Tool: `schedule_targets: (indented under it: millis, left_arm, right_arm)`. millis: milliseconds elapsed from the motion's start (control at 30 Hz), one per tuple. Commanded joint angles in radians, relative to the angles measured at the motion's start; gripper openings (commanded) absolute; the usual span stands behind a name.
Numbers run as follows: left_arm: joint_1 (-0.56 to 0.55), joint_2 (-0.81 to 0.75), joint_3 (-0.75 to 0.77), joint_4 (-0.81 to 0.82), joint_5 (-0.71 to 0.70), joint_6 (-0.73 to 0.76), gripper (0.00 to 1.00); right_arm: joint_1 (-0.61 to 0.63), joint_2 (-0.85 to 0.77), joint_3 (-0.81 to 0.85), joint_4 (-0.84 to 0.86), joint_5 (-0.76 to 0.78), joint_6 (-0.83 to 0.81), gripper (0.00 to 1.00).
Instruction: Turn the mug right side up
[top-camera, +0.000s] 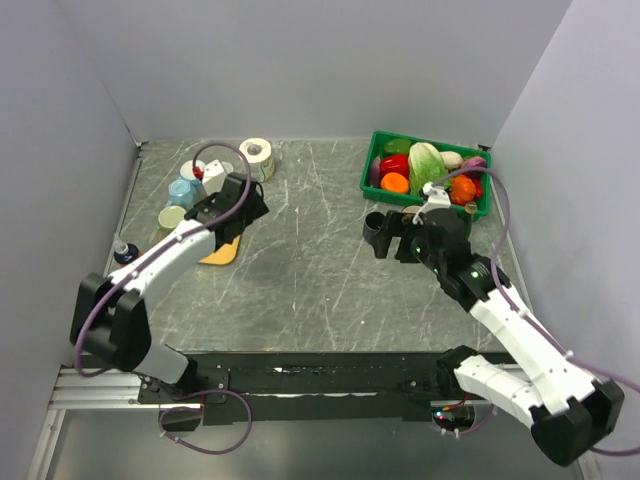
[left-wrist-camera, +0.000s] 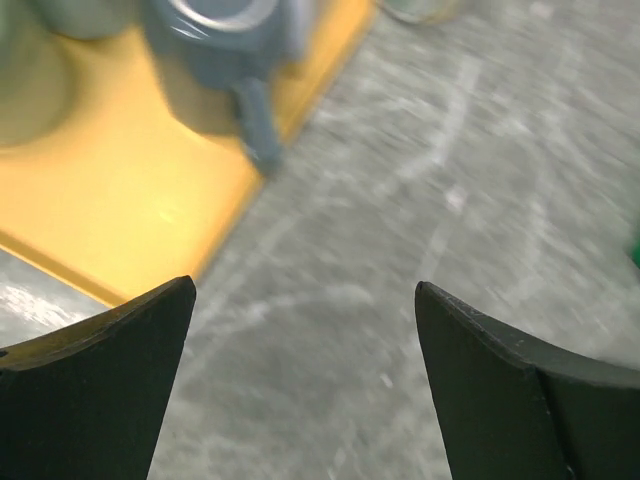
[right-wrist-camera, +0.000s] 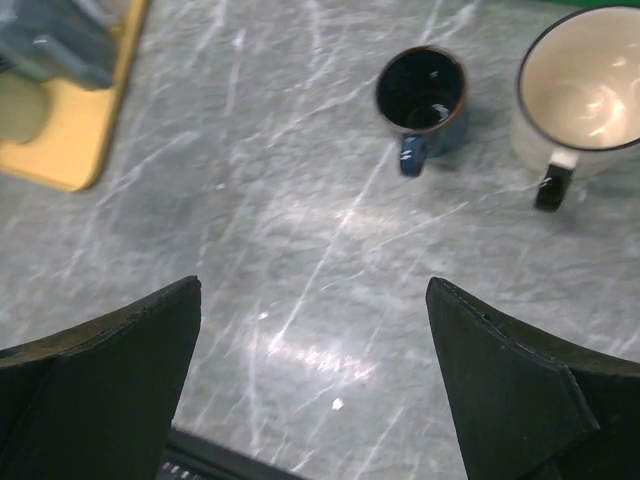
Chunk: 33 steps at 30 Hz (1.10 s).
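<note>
**DARK MUG MOUTH-UP, ON THE FAR SIDE OF THE RIGHT PINCER**

Left pincer (left-wrist-camera: 304, 285): released, nothing between its fingers, over the edge of the yellow board (left-wrist-camera: 120, 220), well apart from the dark mug.

Dark mug (right-wrist-camera: 420, 95): stands on the bench (right-wrist-camera: 300, 200), mouth up, axis vertical, handle pointing near.

Right pincer (right-wrist-camera: 314, 282): released and empty, on the mug's near side, not touching it. The right arm is the nearer.

Judgement: the righting is not complete; the left pincer is still moving, open, toward a mug on the board.

The basket (top-camera: 370, 165) sits at the table's (top-camera: 300, 290) rear right, with the mug (top-camera: 375, 232) in front of it. The board (top-camera: 220, 254) lies at left, in front of the cups (top-camera: 183, 192).
</note>
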Motion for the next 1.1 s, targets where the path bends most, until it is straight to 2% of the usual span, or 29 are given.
schedule_targets:
  millis: [0,200,567,1067]
  left_arm:
    - [0.076,0.087,0.092,0.008,-0.002,0.017,0.96]
    - [0.131,0.244,0.192,-0.015,-0.042,0.034,0.96]
    - [0.181,0.423,0.307,-0.02,0.005,0.049,0.99]
    - [0.181,0.489,0.335,-0.034,-0.002,0.04,0.7]
  right_arm:
    - [-0.005,-0.109,-0.036,0.01,-0.101,0.053,1.0]
    - [-0.003,-0.155,-0.048,0.014,-0.152,0.084,1.0]
    - [-0.005,-0.149,-0.048,0.007,-0.154,0.076,1.0]
    - [-0.005,-0.141,-0.043,0.004,-0.149,0.083,1.0]
